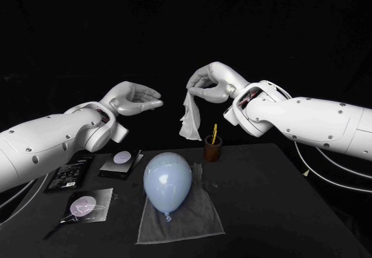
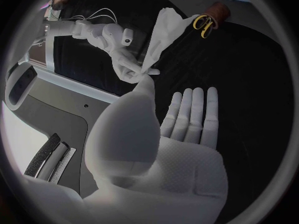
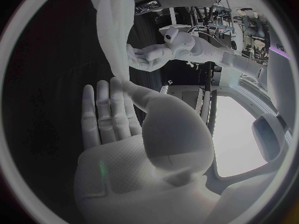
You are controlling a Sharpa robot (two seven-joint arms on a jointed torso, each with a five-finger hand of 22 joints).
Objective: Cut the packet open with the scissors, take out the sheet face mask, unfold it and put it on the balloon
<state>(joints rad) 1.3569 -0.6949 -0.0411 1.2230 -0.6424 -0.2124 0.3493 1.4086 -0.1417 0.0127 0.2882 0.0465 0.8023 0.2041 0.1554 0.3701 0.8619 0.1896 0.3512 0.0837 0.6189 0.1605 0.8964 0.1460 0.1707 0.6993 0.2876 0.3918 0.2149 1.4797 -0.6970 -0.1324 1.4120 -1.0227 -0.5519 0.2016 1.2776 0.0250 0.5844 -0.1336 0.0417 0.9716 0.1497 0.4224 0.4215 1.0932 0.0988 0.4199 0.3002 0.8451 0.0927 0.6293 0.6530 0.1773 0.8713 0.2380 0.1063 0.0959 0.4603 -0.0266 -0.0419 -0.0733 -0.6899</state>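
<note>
My right hand (image 1: 208, 81) is raised above the table's far side and pinches the top of the white sheet mask (image 1: 190, 115), which hangs down still folded into a narrow strip. In the left wrist view the right hand (image 2: 117, 47) holds the mask (image 2: 165, 32) at its lower corner. My left hand (image 1: 133, 100) hovers a little to the left of the mask, palm down, loosely cupped, holding nothing. The pale blue balloon (image 1: 166, 183) lies on a grey cloth (image 1: 186, 220) below. Yellow-handled scissors (image 1: 215, 133) stand in a brown cup (image 1: 213, 150).
A black packet (image 1: 70, 172) lies at the table's left edge, a second packet (image 1: 121, 161) beside it, and a cut packet (image 1: 87, 207) nearer the front. The cup stands just behind the balloon, under the hanging mask.
</note>
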